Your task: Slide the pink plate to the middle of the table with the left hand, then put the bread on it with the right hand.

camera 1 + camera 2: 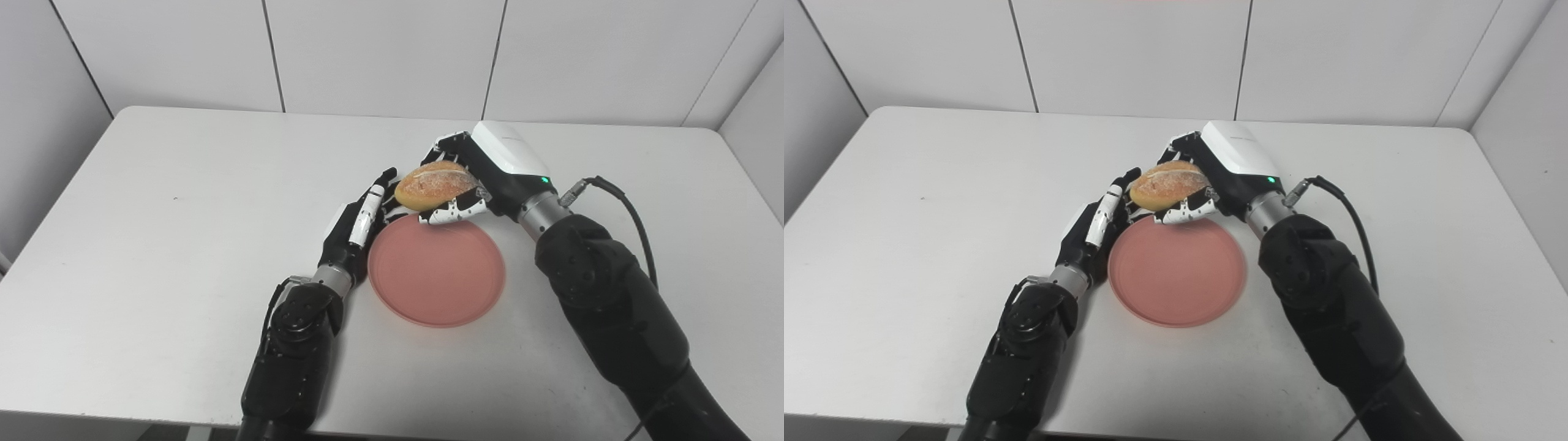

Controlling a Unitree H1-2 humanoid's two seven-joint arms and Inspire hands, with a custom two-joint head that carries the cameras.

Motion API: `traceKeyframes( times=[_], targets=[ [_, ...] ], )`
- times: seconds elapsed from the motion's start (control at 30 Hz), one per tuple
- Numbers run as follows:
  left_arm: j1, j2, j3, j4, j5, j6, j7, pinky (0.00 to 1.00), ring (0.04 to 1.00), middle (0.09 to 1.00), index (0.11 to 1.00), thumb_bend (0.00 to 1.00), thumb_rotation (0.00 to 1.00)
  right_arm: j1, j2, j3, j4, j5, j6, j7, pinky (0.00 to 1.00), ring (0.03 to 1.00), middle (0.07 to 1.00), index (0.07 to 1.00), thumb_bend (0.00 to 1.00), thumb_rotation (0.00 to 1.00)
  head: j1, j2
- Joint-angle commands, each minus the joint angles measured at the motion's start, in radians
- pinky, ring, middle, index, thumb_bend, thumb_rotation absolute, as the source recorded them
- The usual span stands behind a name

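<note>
The pink plate (436, 272) lies flat near the middle of the white table (184, 214). My left hand (358, 223) rests against the plate's left rim, fingers held close together and reaching up to the bread's left end. My right hand (474, 177) is shut on the bread (435, 184), a golden floured roll, and holds it just above the plate's far edge. The bread also shows in the right eye view (1168, 182), close to my left hand's fingertips (1127, 179).
Grey wall panels (392, 55) stand behind the table's far edge. A black cable (618, 199) loops off my right wrist. The table's front edge runs along the bottom of the picture.
</note>
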Motion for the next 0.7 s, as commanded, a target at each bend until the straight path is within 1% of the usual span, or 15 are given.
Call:
traceKeyframes(
  times=[0.0,0.1,0.2,0.3,0.4,0.47,0.57,0.67],
  targets=[
    [-0.008,-0.010,0.005,-0.002,0.012,0.006,0.017,0.92,0.910,0.928,0.917,0.33,1.00,-0.014,0.009,-0.004,-0.009,0.000,-0.058,-0.025,0.30,0.379,0.457,0.489,0.50,0.13,0.002,0.001],
    [-0.007,-0.011,0.005,-0.006,0.016,0.007,0.020,0.93,0.912,0.928,0.918,0.33,1.00,0.001,0.015,0.000,0.001,0.002,-0.068,-0.016,0.27,0.342,0.420,0.487,0.50,0.14,0.001,0.008],
    [-0.004,-0.011,0.005,-0.016,0.020,0.009,0.024,0.92,0.908,0.925,0.917,0.35,1.00,0.013,0.019,0.007,0.005,-0.007,-0.058,0.002,0.27,0.342,0.426,0.489,0.49,0.14,-0.008,0.013],
    [-0.004,-0.009,0.006,-0.024,0.015,0.013,0.021,0.92,0.912,0.930,0.923,0.34,1.00,0.020,0.016,0.016,0.016,-0.018,-0.066,0.008,0.31,0.377,0.457,0.491,0.49,0.14,-0.008,0.017],
    [-0.004,-0.010,0.008,-0.024,0.013,0.010,0.023,0.91,0.908,0.927,0.917,0.33,1.00,0.032,0.015,0.019,0.027,-0.021,-0.081,0.000,0.30,0.374,0.455,0.491,0.50,0.13,-0.008,0.019],
    [-0.003,-0.009,0.007,-0.026,0.016,0.011,0.025,0.91,0.907,0.926,0.915,0.33,1.00,0.038,0.014,0.024,0.026,-0.030,-0.068,0.010,0.30,0.374,0.457,0.491,0.50,0.13,-0.009,0.020],
    [-0.003,-0.007,0.005,-0.031,0.020,0.017,0.027,0.91,0.909,0.925,0.917,0.33,1.00,0.048,0.011,0.034,0.025,-0.050,-0.047,0.030,0.34,0.417,0.494,0.491,0.50,0.14,-0.010,0.022],
    [-0.003,-0.008,0.006,-0.037,0.016,0.024,0.027,0.91,0.912,0.927,0.920,0.32,1.00,0.061,0.002,0.042,0.031,-0.069,-0.066,0.027,0.37,0.447,0.515,0.491,0.50,0.14,-0.012,0.023]
  ],
)
